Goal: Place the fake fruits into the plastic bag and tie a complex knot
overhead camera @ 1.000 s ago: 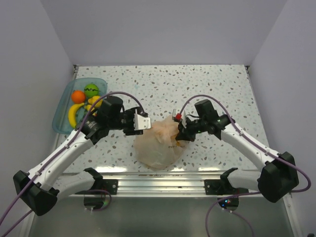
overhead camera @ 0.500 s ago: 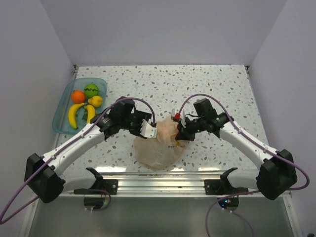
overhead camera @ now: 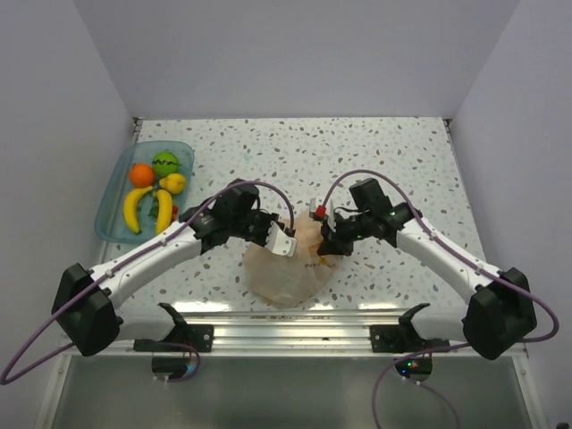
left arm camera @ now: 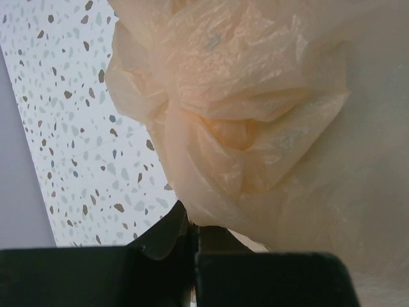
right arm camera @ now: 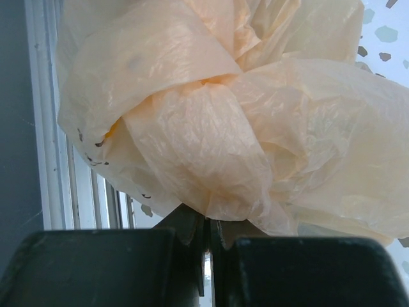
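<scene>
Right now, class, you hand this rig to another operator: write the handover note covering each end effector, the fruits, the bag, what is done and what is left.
Left end effector: shut, pinching the plastic bag film on its left side.
Right end effector: shut on the bag's right side.
Bag: on the table near the front edge, neck bunched and twisted between them.
Fruits: orange, green ball, bananas and small yellow piece lie in the blue tray.
Done: both grips taken; whether any fruit is bagged cannot be seen.
Left: tie off the neck.
</scene>
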